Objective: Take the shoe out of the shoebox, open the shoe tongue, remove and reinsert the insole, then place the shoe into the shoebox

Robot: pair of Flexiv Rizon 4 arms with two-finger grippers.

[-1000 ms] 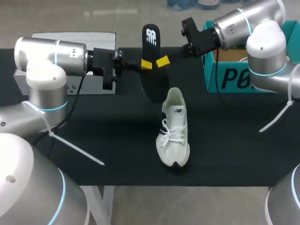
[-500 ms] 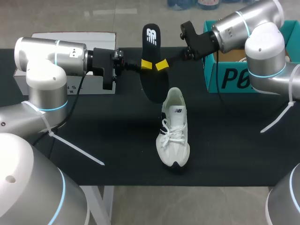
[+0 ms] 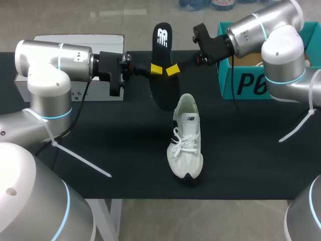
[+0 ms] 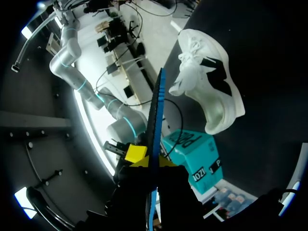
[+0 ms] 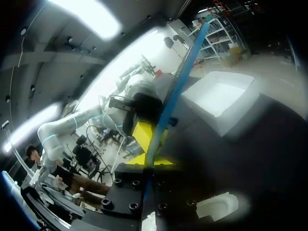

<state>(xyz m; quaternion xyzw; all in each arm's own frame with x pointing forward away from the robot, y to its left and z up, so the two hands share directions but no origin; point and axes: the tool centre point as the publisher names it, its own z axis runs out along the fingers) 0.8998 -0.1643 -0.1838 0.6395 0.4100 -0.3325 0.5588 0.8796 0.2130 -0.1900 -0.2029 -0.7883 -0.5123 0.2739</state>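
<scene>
1. Your left gripper (image 3: 157, 69) is clamped on the black insole (image 3: 161, 37), holding it upright above the table (image 3: 100, 145).
2. Your right gripper (image 3: 173, 69) pinches the same insole just beside it, fingers nearly closed.
3. The white shoe (image 3: 186, 138) sits on the table below, and the teal shoebox (image 3: 251, 83) is well apart.

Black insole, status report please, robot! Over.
Left end effector and right end effector both shut on the flat black insole, held upright in the air. White lace-up sneaker sits just below, untouched. Nothing between them.

black table cover (image 3: 125, 165), white box (image 3: 103, 39)
</scene>
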